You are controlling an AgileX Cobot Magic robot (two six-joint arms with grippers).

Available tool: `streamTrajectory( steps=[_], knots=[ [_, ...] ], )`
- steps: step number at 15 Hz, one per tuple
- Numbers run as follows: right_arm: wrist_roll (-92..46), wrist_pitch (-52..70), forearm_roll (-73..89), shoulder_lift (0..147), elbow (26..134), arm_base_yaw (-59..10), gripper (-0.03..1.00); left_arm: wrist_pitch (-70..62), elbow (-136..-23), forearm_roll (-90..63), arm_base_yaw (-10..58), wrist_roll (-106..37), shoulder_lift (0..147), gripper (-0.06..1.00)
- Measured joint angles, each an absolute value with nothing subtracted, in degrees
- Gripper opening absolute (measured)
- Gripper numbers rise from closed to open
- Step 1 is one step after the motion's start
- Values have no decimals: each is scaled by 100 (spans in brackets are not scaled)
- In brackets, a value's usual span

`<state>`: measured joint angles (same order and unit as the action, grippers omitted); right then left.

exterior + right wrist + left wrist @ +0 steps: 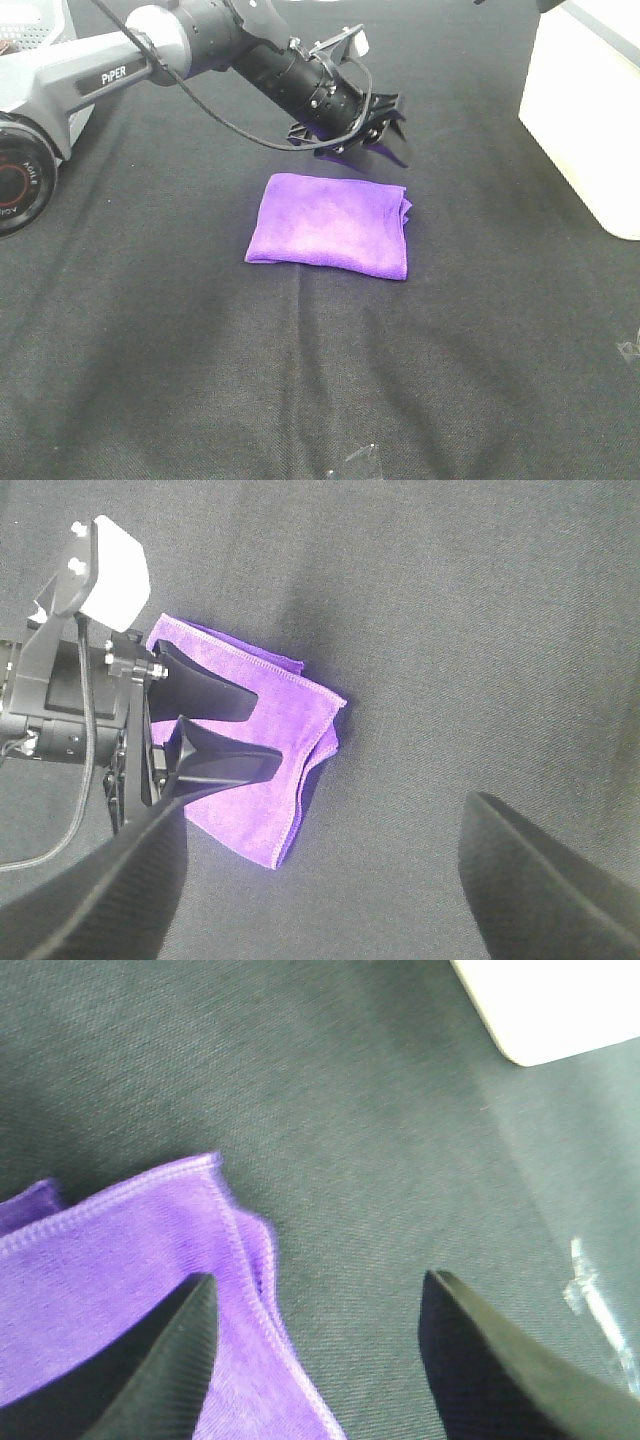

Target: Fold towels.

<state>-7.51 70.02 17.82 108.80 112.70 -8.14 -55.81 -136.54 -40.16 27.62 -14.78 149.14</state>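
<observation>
The purple towel (330, 222) lies folded into a rectangle on the black table cloth, near the middle. Its layered edges show on its right side. It also shows in the left wrist view (120, 1260) and the right wrist view (295, 695). No white tag shows. My left gripper (400, 135) hovers well above the towel's far right corner, open and empty, its jaws wide apart (320, 1280); the right wrist view shows it from above (262, 735). My right gripper (325, 815) is open and empty, high above the table to the towel's right, and is out of the exterior high view.
A cream box (590, 110) stands at the right edge, also in the left wrist view (550, 1000). A clear scrap of plastic (355, 462) lies near the front edge, another (600, 1300) to the right. A raised joint of the left arm shows at far left.
</observation>
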Motion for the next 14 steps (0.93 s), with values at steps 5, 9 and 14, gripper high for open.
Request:
streamTrajectory(
  steps=[5,9,14],
  knots=[
    [-751,7002,1455,10789,11270,-814,73,-6543,-13659,-1902,2275,-710,14221,65],
    [-487,7002,1003,10703,11127,-814,73,-6921,-13659,-837,1811,-40,13505,67],
    [-332,6996,596,10302,10359,-814,73,-6944,-13505,-298,1043,195,12382,67]
  ],
)
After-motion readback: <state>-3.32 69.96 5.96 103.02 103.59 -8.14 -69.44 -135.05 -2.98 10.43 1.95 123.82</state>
